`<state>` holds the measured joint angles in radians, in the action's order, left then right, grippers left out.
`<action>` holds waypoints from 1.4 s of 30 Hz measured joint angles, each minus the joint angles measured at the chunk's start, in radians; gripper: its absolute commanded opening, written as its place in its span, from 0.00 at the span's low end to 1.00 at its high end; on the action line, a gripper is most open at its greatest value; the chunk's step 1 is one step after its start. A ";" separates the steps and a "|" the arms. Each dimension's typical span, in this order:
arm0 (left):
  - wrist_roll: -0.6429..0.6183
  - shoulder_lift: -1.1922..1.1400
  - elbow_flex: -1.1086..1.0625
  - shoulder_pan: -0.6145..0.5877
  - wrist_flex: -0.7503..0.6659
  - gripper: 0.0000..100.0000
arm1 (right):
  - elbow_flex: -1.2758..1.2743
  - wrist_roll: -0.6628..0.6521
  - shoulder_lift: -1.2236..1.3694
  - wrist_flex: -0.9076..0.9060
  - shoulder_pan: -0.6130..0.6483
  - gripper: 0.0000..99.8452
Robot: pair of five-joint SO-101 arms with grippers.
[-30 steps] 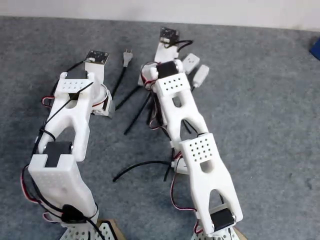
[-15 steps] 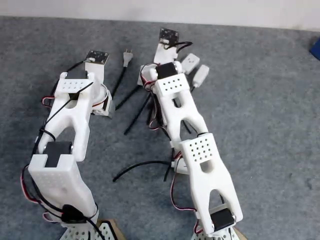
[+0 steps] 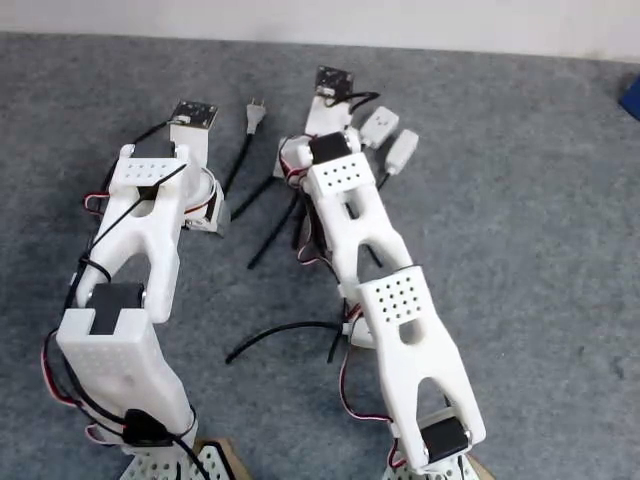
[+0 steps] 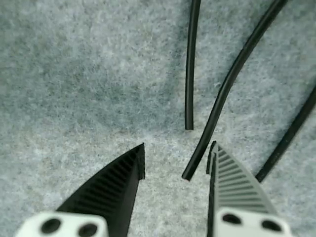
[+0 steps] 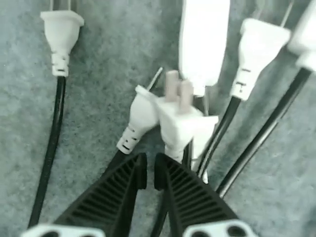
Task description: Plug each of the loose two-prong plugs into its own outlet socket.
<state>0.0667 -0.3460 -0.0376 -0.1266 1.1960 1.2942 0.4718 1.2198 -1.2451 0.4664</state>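
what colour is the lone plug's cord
Black cord on a white plug; clearest in the right wrist view.

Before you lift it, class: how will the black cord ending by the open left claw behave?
Probably floppy: the black cord lies in a loose bend on the carpet. Likely light, being thin. Its smooth sheath may slip in the left claw.

grey carpet (image 3: 540,250), pale wall (image 3: 450,20)
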 measured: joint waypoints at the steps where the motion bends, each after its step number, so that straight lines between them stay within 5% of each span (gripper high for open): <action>1: 0.000 0.000 0.000 0.000 0.000 0.22 | 0.000 0.000 0.003 0.000 0.000 0.05; 10: 0.000 0.000 0.000 0.000 0.000 0.22 | 0.040 0.000 0.008 -0.006 0.000 0.05; 17: 0.000 0.000 0.000 0.000 0.000 0.22 | 0.275 0.000 0.009 -0.178 -0.017 0.22; 42: 0.000 0.000 0.000 0.000 0.000 0.22 | 0.157 0.000 0.032 -0.091 0.028 0.22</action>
<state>0.0667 -0.3460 -0.0376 -0.1266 1.1960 1.4507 0.4718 1.2520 -1.3357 0.4941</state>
